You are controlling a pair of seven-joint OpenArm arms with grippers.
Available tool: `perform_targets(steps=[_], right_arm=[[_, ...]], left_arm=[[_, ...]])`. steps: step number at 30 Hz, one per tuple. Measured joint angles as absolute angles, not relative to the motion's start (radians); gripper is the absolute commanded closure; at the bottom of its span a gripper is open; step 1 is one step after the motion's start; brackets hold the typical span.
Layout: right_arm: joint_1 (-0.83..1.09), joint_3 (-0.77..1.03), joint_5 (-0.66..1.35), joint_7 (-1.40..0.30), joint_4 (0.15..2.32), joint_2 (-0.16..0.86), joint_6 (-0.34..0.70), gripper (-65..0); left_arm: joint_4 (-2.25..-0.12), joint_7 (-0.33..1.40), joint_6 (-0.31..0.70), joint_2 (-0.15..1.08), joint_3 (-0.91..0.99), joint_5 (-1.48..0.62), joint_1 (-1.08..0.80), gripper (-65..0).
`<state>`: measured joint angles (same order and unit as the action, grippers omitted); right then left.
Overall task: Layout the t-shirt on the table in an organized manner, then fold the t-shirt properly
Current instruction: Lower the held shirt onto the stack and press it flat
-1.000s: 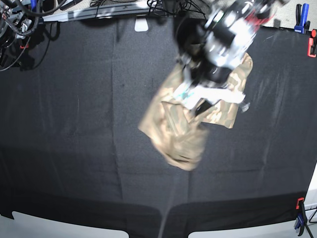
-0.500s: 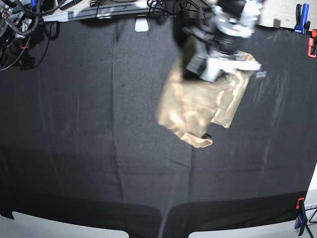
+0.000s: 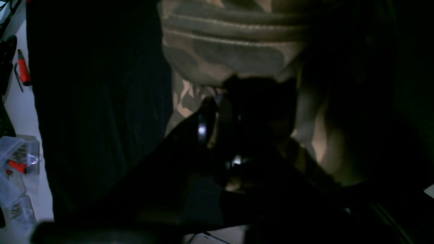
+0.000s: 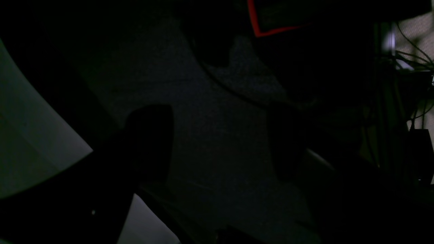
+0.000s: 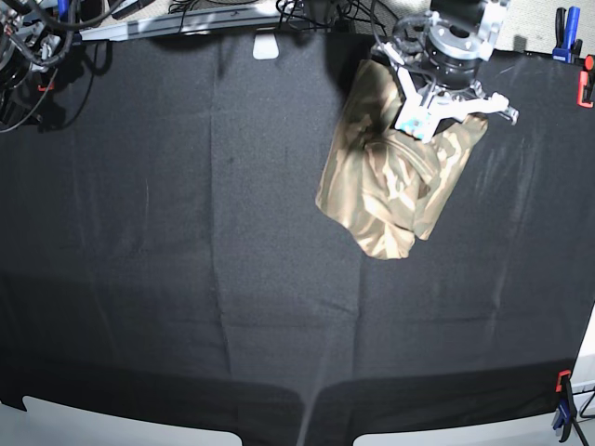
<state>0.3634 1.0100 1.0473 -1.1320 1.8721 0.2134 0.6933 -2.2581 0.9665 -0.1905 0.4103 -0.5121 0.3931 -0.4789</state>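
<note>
The camouflage t-shirt hangs bunched over the far right part of the black-draped table, its lower end reaching the cloth. My left gripper is shut on the shirt's upper part. In the left wrist view the dark left gripper pinches camouflage fabric, and a stitched hem of the t-shirt crosses above the fingers. The right gripper stands open over bare black cloth with nothing between its fingers. It is at the far left edge of the base view.
Blue and red clamps sit at the far right edge, another clamp at the near right corner. A white tag and cables lie along the far edge. An orange-handled tool and plastic boxes rest beside the table.
The left arm has drawn back toward the far right edge with the shirt. The hanging bundle has swung right and away, and now droops narrower below the gripper.
</note>
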Motion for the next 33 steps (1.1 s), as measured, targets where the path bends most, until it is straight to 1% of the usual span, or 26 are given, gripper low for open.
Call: perform_targets(steps=[2, 3, 4, 5, 7, 9, 11, 16, 20, 21, 22, 25, 26, 27, 29, 31, 33], right_arm=[[0.363, 1.01, 1.047, -1.132, 1.872, 0.213, 0.693, -41.5], [0.363, 1.01, 1.047, -1.132, 1.872, 0.214, 0.693, -41.5], [0.363, 1.01, 1.047, -1.132, 1.872, 0.213, 0.693, -41.5], [0.363, 1.01, 1.047, -1.132, 1.872, 0.213, 0.693, -41.5], [0.363, 1.01, 1.047, -1.132, 1.872, 0.213, 0.693, -41.5], [0.363, 1.01, 1.047, -1.132, 1.872, 0.213, 0.693, -41.5], [0.363, 1.01, 1.047, -1.132, 1.872, 0.213, 0.693, -41.5], [0.363, 1.01, 1.047, -1.132, 1.872, 0.213, 0.693, -41.5], [0.363, 1.01, 1.047, -1.132, 1.872, 0.213, 0.693, -41.5], [0.363, 1.01, 1.047, -1.132, 1.872, 0.214, 0.693, -41.5], [0.363, 1.01, 1.047, -1.132, 1.872, 0.213, 0.693, -41.5], [0.363, 1.01, 1.047, -1.132, 1.872, 0.213, 0.693, -41.5], [0.363, 1.01, 1.047, -1.132, 1.872, 0.213, 0.693, -41.5], [0.363, 1.01, 1.047, -1.132, 1.872, 0.213, 0.693, -41.5], [0.363, 1.01, 1.047, -1.132, 1.872, 0.214, 0.693, -41.5], [0.364, 1.01, 1.046, -1.131, 1.872, 0.215, 0.693, -41.5], [0.363, 1.01, 1.046, -1.132, 1.872, 0.212, 0.693, -41.5]], left_arm=[[-2.258, 0.966, -0.192, 0.41, -0.512, 0.396, -0.479, -17.3], [-2.258, 0.966, -0.192, 0.41, -0.512, 0.397, -0.48, -23.9], [-2.258, 0.967, -0.194, 0.411, -0.512, 0.396, -0.482, -28.1], [-2.258, 0.967, -0.215, 0.41, -0.512, 0.396, -0.482, -30.1], [-2.258, 0.969, -0.274, 0.41, -0.512, 0.416, -0.482, -30.3], [-2.258, 0.981, -0.308, 0.411, -0.511, 0.483, -0.482, -30.3], [-2.258, 0.981, -0.321, 0.41, -0.511, 0.529, -0.482, -30.3], [-2.291, 0.984, -0.322, 0.41, -0.511, 0.528, -0.482, -30.3], [-2.343, 0.861, -0.323, 0.41, -0.521, 0.532, -0.48, -30.3], [-2.34, 0.824, -0.314, 0.41, -0.537, 0.53, -0.476, -30.3], [-2.339, 0.794, -0.278, 0.41, -0.552, 0.49, -0.476, -30.3], [-2.339, 0.73, -0.065, 0.41, -0.62, 0.25, -0.474, -30.3], [-2.338, 0.714, 0.0, 0.41, -0.647, 0.207, -0.474, -30.3], [-2.337, 0.693, 0.038, 0.41, -0.672, 0.2, -0.474, -30.3], [-2.337, 0.688, 0.045, 0.41, -0.703, 0.212, -0.451, -30.3], [-2.337, 0.667, 0.036, 0.41, -0.714, 0.287, -0.409, -30.3], [-2.278, 0.574, -0.017, 0.41, -0.714, 0.368, -0.369, -30.3]])
